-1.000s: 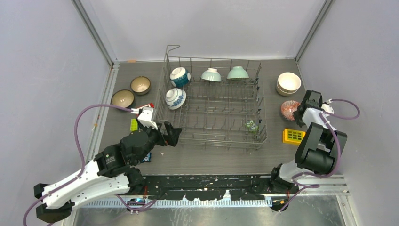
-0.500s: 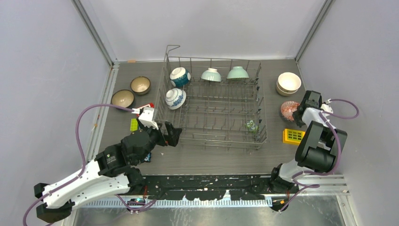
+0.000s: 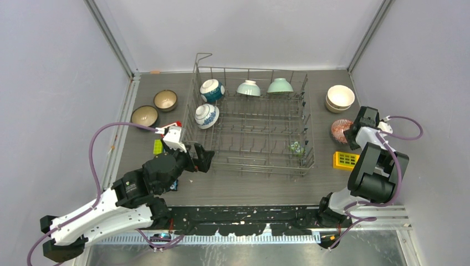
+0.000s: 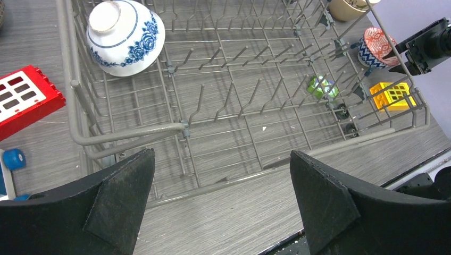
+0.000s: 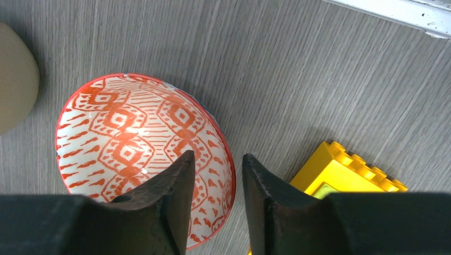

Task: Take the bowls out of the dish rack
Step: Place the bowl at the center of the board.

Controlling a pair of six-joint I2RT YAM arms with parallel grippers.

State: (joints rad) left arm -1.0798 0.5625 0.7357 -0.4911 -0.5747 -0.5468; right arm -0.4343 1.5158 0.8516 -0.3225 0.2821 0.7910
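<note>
Sitting in the dish rack (image 3: pixel 252 138) are four bowls (image 3: pixel 212 90) and a green block (image 3: pixel 296 147)

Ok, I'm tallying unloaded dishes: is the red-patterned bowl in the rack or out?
Out. The red-patterned bowl sits tilted on the table, right of the dish rack, beside the yellow block.

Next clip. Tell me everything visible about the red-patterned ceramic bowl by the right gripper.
The red-patterned ceramic bowl is small, round and glossy: white inside with an orange-red diamond lattice and red rim, blue zigzags outside. It sits tilted and empty on the grey wood-grain table, right of the grey wire dish rack, between a cream bowl and a yellow toy block. The right gripper straddles its rim, jaws apart; contact unclear.
</note>
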